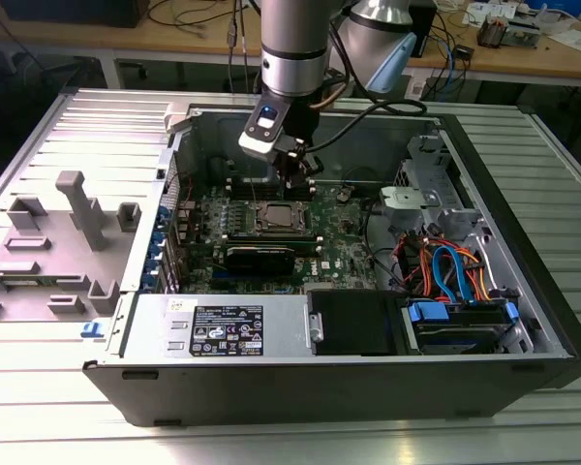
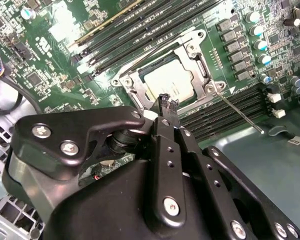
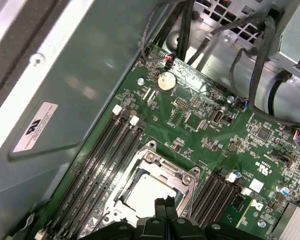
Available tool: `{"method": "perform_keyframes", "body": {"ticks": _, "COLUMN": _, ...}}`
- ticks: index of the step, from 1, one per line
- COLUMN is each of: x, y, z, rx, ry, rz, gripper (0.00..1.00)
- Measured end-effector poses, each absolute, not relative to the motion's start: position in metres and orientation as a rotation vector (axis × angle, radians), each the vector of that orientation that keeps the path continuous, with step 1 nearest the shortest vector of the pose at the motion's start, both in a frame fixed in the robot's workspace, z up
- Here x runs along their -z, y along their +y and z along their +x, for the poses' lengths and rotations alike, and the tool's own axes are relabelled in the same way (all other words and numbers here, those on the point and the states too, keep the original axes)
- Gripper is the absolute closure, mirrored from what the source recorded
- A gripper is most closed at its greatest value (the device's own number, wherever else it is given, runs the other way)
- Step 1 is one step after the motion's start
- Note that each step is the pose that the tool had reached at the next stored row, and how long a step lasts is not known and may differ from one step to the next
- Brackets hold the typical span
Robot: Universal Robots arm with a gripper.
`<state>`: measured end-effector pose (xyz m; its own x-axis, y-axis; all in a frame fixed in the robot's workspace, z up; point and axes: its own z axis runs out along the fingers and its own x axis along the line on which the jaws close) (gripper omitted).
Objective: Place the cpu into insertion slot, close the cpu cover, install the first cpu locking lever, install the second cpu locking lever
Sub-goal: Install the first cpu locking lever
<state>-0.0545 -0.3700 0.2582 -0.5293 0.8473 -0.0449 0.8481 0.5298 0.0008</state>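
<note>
Workbench clutter behind, open computer case (image 1: 349,387) up front. Gripper (image 1: 298,179), fingers pressed together and empty, hovers at one o'clock of the insertion slot (image 1: 261,228) in the exterior view. Cpu (image 2: 171,82) looks seated, cpu cover (image 2: 199,60) down. The second wrist view catches a locking lever (image 2: 240,114) apparently standing free; the exterior view gives the whole case.

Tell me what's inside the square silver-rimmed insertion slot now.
The flat silver-grey cpu lies inside, framed by the thin silver cpu cover. The black fingers hide one edge.
</note>
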Motion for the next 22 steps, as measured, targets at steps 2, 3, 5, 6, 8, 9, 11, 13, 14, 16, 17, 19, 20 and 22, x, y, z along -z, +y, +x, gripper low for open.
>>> {"method": "perform_keyframes", "body": {"ticks": 2, "x": -0.259, "y": -0.3699, "z": -0.0545, "rx": 0.03, "ry": 2.76, "rz": 1.414, "gripper": 0.89}}
{"method": "perform_keyframes", "body": {"ticks": 3, "x": -0.2591, "y": -0.37, "z": -0.0545, "rx": 0.03, "ry": 2.772, "rz": 1.39, "gripper": 0.89}}
{"method": "perform_keyframes", "body": {"ticks": 5, "x": -0.2591, "y": -0.37, "z": -0.0545, "rx": 0.029, "ry": 2.804, "rz": 1.324, "gripper": 0.89}}
{"method": "perform_keyframes", "body": {"ticks": 6, "x": -0.2592, "y": -0.37, "z": -0.0545, "rx": 0.028, "ry": 2.826, "rz": 1.275, "gripper": 0.89}}
{"method": "perform_keyframes", "body": {"ticks": 8, "x": -0.2591, "y": -0.37, "z": -0.0545, "rx": 0.026, "ry": 2.855, "rz": 1.207, "gripper": 0.89}}
{"method": "perform_keyframes", "body": {"ticks": 9, "x": -0.2591, "y": -0.37, "z": -0.0545, "rx": 0.025, "ry": 2.87, "rz": 1.172, "gripper": 0.89}}
{"method": "perform_keyframes", "body": {"ticks": 11, "x": -0.2591, "y": -0.37, "z": -0.0545, "rx": 0.024, "ry": 2.881, "rz": 1.143, "gripper": 0.89}}
{"method": "perform_keyframes", "body": {"ticks": 13, "x": -0.2592, "y": -0.37, "z": -0.0545, "rx": 0.024, "ry": 2.884, "rz": 1.134, "gripper": 0.89}}
{"method": "perform_keyframes", "body": {"ticks": 14, "x": -0.2591, "y": -0.37, "z": -0.0545, "rx": 0.024, "ry": 2.887, "rz": 1.127, "gripper": 0.89}}
{"method": "perform_keyframes", "body": {"ticks": 16, "x": -0.2591, "y": -0.37, "z": -0.0545, "rx": 0.024, "ry": 2.888, "rz": 1.126, "gripper": 0.89}}
{"method": "perform_keyframes", "body": {"ticks": 17, "x": -0.2591, "y": -0.37, "z": -0.0545, "rx": 0.024, "ry": 2.888, "rz": 1.126, "gripper": 0.89}}
{"method": "perform_keyframes", "body": {"ticks": 19, "x": -0.2591, "y": -0.37, "z": -0.0545, "rx": 0.024, "ry": 2.888, "rz": 1.125, "gripper": 0.89}}
{"method": "perform_keyframes", "body": {"ticks": 20, "x": -0.2591, "y": -0.37, "z": -0.0545, "rx": 0.024, "ry": 2.888, "rz": 1.125, "gripper": 0.89}}
{"method": "perform_keyframes", "body": {"ticks": 22, "x": -0.2591, "y": -0.37, "z": -0.0545, "rx": 0.024, "ry": 2.888, "rz": 1.125, "gripper": 0.89}}
